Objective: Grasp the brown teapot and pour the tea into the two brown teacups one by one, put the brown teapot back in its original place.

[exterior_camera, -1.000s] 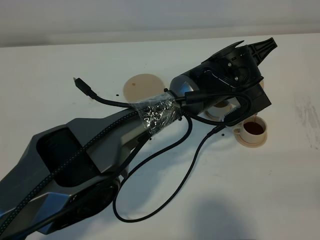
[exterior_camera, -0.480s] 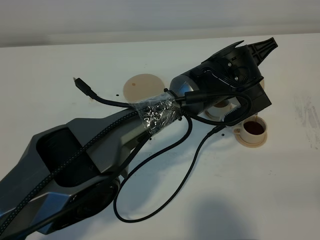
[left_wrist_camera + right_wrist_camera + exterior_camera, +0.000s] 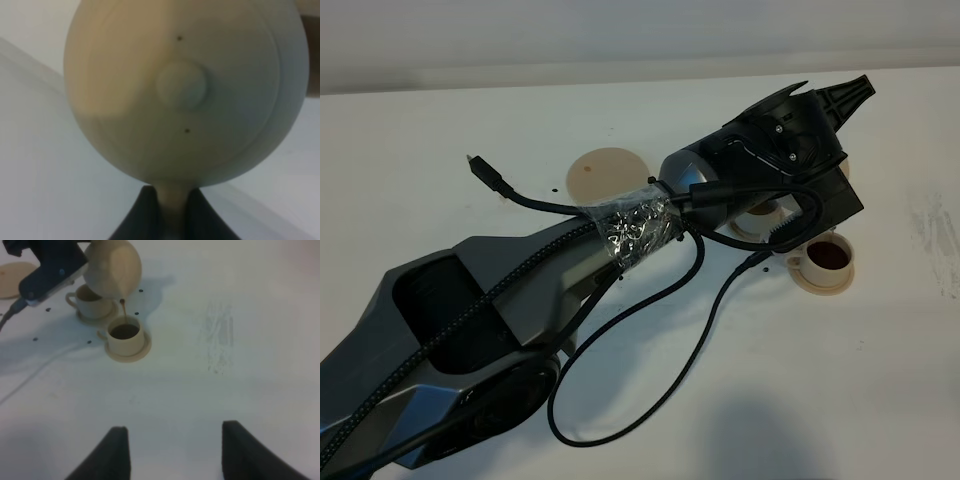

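Observation:
My left gripper [image 3: 172, 215] is shut on the loop handle of the brown teapot [image 3: 185, 90]. The right wrist view shows the teapot [image 3: 112, 267] tilted, with a thin stream of tea falling into the nearer brown teacup [image 3: 125, 335], which holds dark tea on its saucer. The other teacup [image 3: 90, 300] stands just behind it, under the pot. From the high camera the left gripper [image 3: 790, 140] hides the teapot; the filled cup [image 3: 828, 258] shows and the second cup [image 3: 762, 212] is partly covered. The wide saucer [image 3: 608, 172] lies bare. My right gripper [image 3: 172, 450] is open and empty, apart from them.
The left arm [image 3: 500, 310] with its black cables [image 3: 650, 300] lies across the white table. Small dark specks [image 3: 140, 290] dot the table around the cups. A faint grey smudge [image 3: 220, 340] marks the table to the right of the cups.

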Controlling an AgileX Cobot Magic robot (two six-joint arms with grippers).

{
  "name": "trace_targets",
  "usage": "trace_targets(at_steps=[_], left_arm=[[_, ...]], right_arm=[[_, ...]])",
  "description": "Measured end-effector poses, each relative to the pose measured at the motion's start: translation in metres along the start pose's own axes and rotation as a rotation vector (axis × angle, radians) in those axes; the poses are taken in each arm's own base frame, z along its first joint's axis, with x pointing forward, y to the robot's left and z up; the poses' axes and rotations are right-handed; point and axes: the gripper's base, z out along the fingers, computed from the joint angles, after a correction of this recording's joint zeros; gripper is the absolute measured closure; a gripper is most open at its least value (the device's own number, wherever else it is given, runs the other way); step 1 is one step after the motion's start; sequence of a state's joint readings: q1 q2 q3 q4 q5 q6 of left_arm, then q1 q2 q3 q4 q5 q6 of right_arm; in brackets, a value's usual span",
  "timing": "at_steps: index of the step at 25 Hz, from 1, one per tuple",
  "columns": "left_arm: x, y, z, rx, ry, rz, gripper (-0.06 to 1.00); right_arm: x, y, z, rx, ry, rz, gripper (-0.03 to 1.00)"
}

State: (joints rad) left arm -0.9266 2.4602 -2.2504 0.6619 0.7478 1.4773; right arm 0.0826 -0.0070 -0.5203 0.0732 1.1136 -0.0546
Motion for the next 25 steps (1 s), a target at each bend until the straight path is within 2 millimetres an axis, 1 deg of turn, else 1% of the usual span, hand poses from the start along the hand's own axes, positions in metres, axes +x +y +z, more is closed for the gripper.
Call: trace_targets(at_steps=[7,17,25], left_arm=[[-0.0008,-0.0029,-0.0001,0.032,-0.007,-0.109,0.86],[-0.0019,-0.0071,-0.0003,0.080,-0.015,-0.145,0.86],[-0.0050,-0.0075,-0.0005,0.090,-0.043,-0.279,0.86]], right_arm=[[0.0000,0.0000,0.0000,0.000,0.000,0.000,0.56],[0.0000,0.0000,0.0000,0.000,0.000,0.000,0.56],[0.0000,0.0000,0.0000,0.000,0.000,0.000,0.56]])
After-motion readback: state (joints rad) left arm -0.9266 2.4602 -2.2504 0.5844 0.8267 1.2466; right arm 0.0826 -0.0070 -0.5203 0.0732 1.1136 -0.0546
